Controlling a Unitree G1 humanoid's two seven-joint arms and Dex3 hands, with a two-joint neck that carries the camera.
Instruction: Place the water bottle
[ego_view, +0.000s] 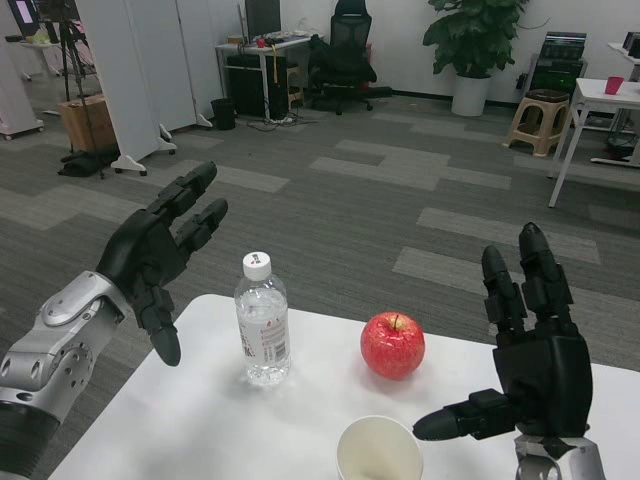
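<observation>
A clear water bottle (263, 322) with a white cap and a white label stands upright on the white table (200, 420), near its far edge. My left hand (160, 255) hovers just left of the bottle with its fingers spread, apart from it and holding nothing. My right hand (525, 350) is raised at the right side of the table, fingers spread and thumb pointing left, also empty.
A red apple (393, 345) sits on the table right of the bottle. A white paper cup (378, 452) stands at the near edge between my hands. Beyond the table lie grey carpet, white partitions, desks, a stool and a potted plant.
</observation>
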